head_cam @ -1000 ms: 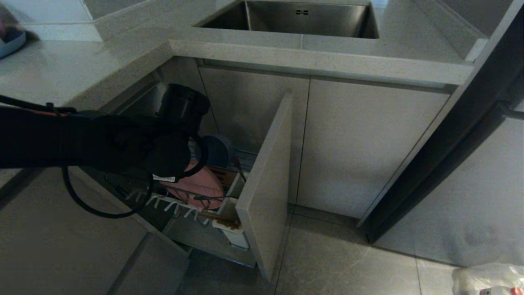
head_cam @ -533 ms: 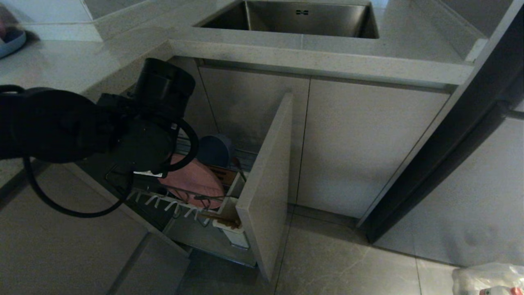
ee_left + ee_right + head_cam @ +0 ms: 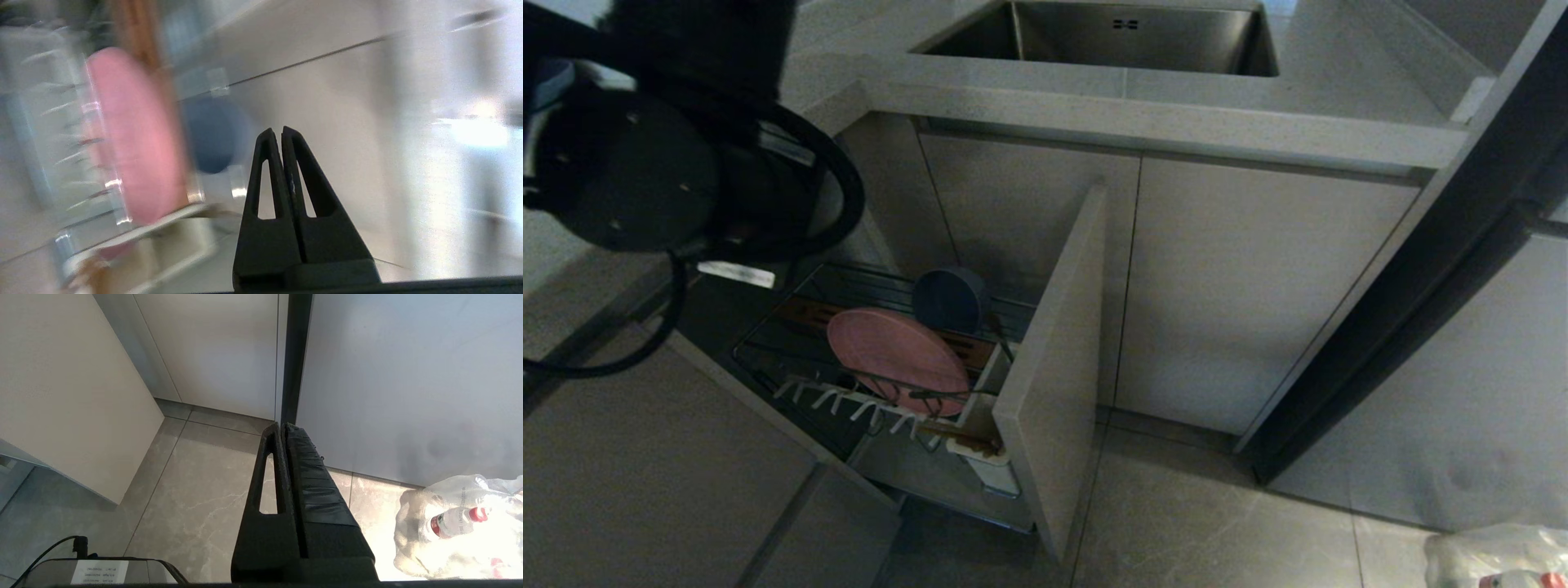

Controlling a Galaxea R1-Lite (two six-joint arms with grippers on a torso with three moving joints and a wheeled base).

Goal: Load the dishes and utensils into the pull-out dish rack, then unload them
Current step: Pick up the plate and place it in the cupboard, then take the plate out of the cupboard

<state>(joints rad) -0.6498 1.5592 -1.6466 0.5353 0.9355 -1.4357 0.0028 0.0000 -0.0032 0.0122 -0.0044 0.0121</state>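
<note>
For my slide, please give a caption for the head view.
Pink plate and blue-grey bowl standing in the pull-out dish rack, left arm raised above.

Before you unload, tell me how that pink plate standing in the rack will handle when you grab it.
The pink plate looks rigid and smooth, so its thin rim may slip between narrow fingers. It stands on edge in the pull-out dish rack, so it probably needs lifting up and out. Round, it could roll if released on edge.

left arm (image 3: 645, 155): cut off at frame edge | plate (image 3: 135, 134), bowl (image 3: 214, 134): motion-blurred
</note>
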